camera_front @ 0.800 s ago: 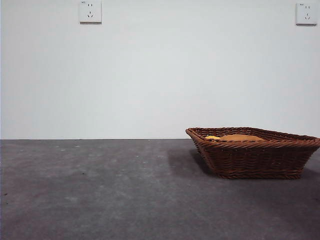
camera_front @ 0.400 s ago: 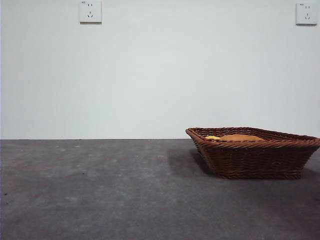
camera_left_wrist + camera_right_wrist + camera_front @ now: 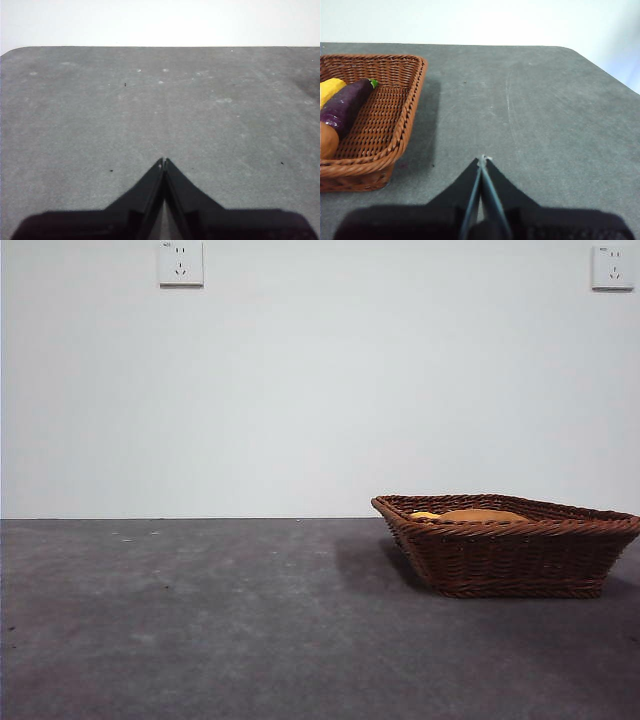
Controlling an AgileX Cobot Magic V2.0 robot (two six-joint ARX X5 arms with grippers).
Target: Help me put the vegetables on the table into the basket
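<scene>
The brown wicker basket [image 3: 510,545] stands on the dark grey table [image 3: 200,620] at the right in the front view; it also shows in the right wrist view [image 3: 405,107]. Inside it lie the purple eggplant [image 3: 345,106], the yellow corn cob [image 3: 329,89] and the tan potato [image 3: 327,141]. In the front view only the potato's top [image 3: 480,515] and a bit of corn [image 3: 425,515] rise above the rim. My right gripper [image 3: 483,159] is shut and empty, above bare table beside the basket. My left gripper [image 3: 163,161] is shut and empty over bare table.
Two wall sockets [image 3: 180,262] [image 3: 612,267] sit high on the white wall behind the table. The table's far edge and a rounded corner [image 3: 570,50] show in the right wrist view.
</scene>
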